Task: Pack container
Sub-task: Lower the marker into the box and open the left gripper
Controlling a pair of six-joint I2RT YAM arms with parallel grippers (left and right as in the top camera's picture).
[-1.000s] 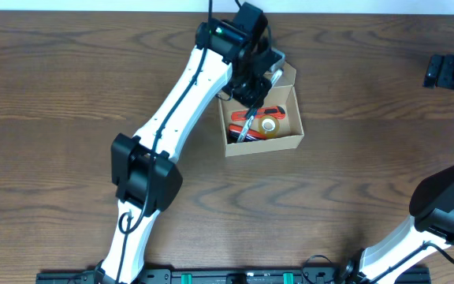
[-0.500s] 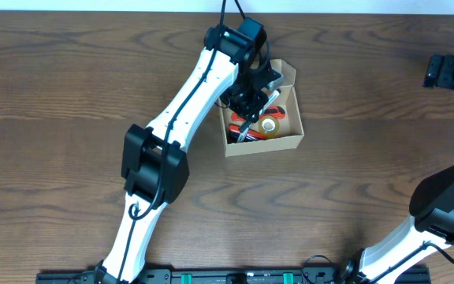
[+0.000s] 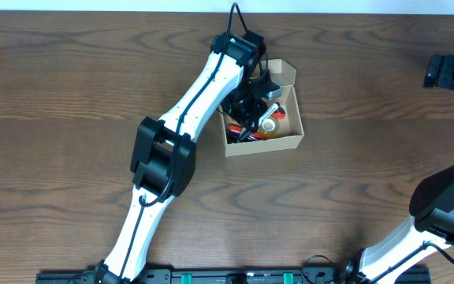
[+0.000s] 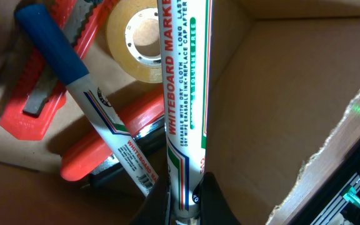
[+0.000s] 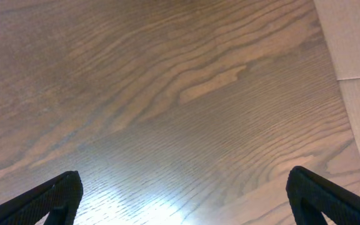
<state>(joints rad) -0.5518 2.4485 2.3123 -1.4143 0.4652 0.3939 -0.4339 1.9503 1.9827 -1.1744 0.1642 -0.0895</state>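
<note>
Left wrist: L gripper [image 4: 183, 195] clamped on whiteboard marker [image 4: 183, 94], in container [image 4: 280, 87] by tape roll [image 4: 137, 39]. Lay flat b4 release. R gripper [image 5: 183, 197] open, empty.

**Left pincer clamping, right pincer gaping**

The left arm [image 3: 203, 87] is lying stretched out long. Its elbow is sitting well behind the pincer and its wrist is tipping downward. The left gripper [image 4: 185, 201] is holding a whiteboard marker [image 4: 183, 94] by one end. Its jaws are drawn almost together, and the barrel is sticking out sideways from the fingertips, up toward the wrist camera (only the very tips are showing in the wrist view). The right arm [image 3: 446, 201] is standing bent at the elbow, well off to that pincer's right. The right gripper [image 5: 183, 190] is hanging over the tabletop with its jaws spread wide, one of the fingers [image 5: 58, 197] showing at each lower corner of its own view.
</note>
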